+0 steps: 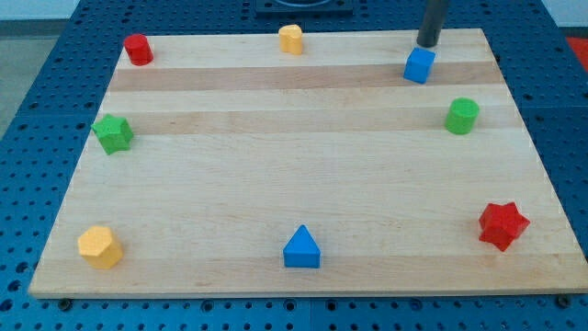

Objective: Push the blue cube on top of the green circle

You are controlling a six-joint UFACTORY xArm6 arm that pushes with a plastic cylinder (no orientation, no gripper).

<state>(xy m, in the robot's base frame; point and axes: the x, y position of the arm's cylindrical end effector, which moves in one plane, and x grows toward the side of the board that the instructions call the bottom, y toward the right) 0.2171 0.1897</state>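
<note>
The blue cube (419,65) sits near the view's top right of the wooden board (294,165). The green circle, a short green cylinder (462,116), stands lower and to the right of the cube, apart from it. My tip (427,43) is at the end of the dark rod, just above the cube's upper edge in the view, very close to it or touching it; I cannot tell which.
Other blocks: a red cylinder (139,49) at top left, a yellow block (291,39) at top centre, a green star (113,134) at left, a yellow hexagon (99,246) at bottom left, a blue triangle (301,248) at bottom centre, a red star (503,225) at bottom right.
</note>
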